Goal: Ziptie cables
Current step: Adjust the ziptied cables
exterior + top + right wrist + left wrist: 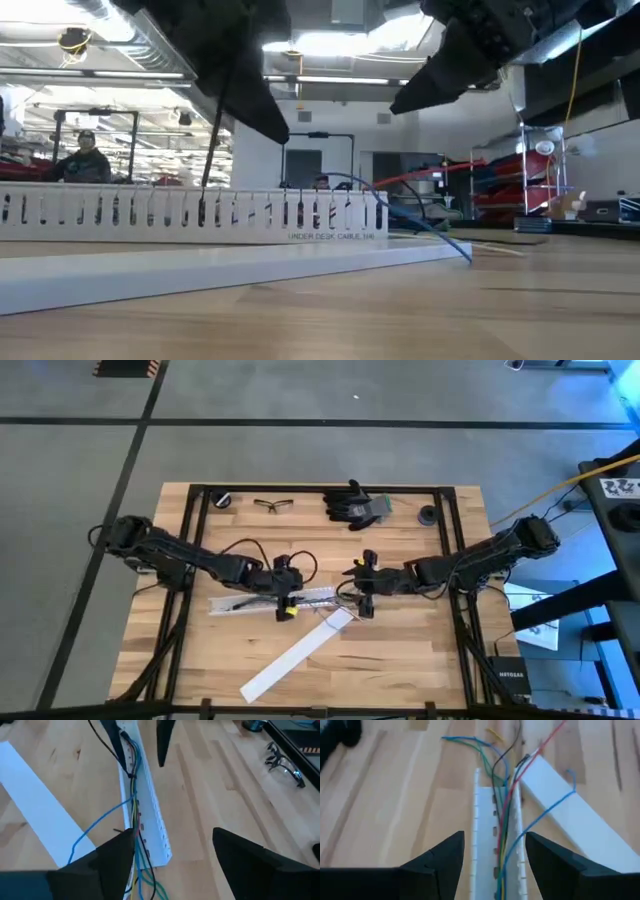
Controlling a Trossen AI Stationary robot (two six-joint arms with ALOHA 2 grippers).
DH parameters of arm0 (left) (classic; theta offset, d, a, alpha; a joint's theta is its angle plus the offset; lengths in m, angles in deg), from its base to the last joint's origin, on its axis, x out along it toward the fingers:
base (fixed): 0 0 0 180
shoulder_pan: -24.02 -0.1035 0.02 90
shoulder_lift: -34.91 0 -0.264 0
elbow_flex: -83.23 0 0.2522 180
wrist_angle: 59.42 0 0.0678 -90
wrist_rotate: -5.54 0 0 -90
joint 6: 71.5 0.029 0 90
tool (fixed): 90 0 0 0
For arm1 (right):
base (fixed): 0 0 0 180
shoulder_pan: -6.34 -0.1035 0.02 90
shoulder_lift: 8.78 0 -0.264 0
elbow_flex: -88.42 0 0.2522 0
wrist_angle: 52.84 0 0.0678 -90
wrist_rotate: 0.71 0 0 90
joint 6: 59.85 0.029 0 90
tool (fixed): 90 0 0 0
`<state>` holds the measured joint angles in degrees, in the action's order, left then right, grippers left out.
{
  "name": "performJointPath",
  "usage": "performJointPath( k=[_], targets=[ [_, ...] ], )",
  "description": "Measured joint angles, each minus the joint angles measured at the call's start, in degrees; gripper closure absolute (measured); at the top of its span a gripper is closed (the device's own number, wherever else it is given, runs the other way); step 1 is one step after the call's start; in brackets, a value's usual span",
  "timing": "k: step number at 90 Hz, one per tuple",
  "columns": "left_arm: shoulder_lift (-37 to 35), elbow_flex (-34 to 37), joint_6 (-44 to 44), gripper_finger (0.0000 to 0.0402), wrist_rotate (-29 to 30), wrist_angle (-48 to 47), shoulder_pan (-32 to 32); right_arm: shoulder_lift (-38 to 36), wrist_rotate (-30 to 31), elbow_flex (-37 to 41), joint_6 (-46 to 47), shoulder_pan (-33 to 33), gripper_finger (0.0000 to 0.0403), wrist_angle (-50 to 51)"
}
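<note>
I've got both arms reaching in toward mid-table. The cables (504, 815) lie lengthwise inside the slotted white channel (482, 845), a mix of blue, green, red, black and yellow strands; their ends splay out past the channel's end onto the wooden table (400, 660). One blue strand loops out over the flat white cover strip (570, 815), which lies diagonally just beside the channel, one end near it. Left gripper (495, 855) hangs above the channel with fingers spread, one on each side of it, touching nothing I can see. Right gripper (172, 855) is at the channel's opposite end, fingers also wide apart, with the channel end and the loose cable tails between and below them; nothing is pinched. From above, the two grippers face each other along the channel, near but apart. At the table's far edge sit safety glasses (273, 505), a pair of black gloves (355, 506), and a small dark round object near each far corner. The low view shows the channel's slotted wall side-on, with a seated person (88, 160) in the room behind.
</note>
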<state>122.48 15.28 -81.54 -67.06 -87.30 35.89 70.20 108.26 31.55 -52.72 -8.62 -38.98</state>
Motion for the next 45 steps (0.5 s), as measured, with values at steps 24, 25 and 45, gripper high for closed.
performJointPath(
  k=[24,25,45],
  targets=[
    [-4.0,0.0,1.7,0.0206,2.7,-5.3,0.8,0.0,0.0,0.0,0.0,0.0,0.0150,0.0],
    [-4.3,0.0,1.8,0.0206,2.9,-5.6,0.9,0.0,0.0,0.0,0.0,0.0,0.0150,0.0],
    [-11.8,2.0,2.7,0.0206,5.7,-8.5,1.7,0.0,0.0,0.0,0.3,0.0,0.0150,-0.1]
  ],
)
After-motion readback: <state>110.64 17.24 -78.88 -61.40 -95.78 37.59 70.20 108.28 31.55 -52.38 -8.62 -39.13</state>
